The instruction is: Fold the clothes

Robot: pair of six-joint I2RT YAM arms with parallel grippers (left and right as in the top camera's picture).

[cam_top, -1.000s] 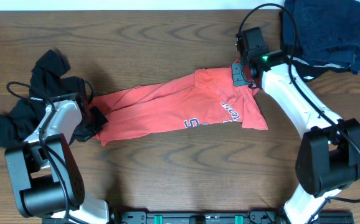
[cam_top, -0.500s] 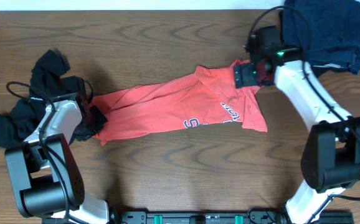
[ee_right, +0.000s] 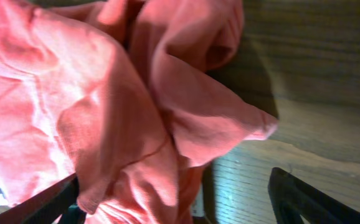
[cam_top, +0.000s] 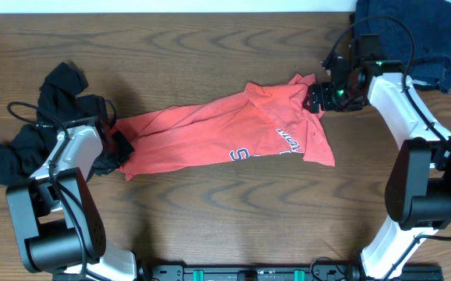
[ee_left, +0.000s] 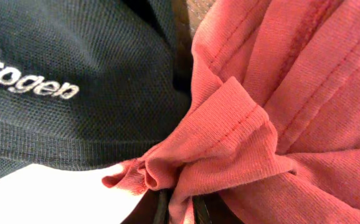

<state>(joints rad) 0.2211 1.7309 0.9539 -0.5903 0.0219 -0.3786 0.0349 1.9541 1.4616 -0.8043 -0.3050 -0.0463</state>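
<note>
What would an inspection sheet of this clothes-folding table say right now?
Surface: wooden table, brown grain.
Job's things: coral-red T-shirt stretched out, crumpled, at centre; black garment heaped at left.
Clutter: dark navy cloth heap, far right corner.
End effectors: left end effector shut on the T-shirt's bunched edge; right end effector open at its other end.
Cables: black cable looped over the black garment; second cable arching above the right end effector.
Surroundings: pale strip beyond the far edge.

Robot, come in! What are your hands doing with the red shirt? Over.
Left gripper shut on red T-shirt, left end. Right gripper open over its right corner. Black garment bunched against the left end, by the left arm.
</note>
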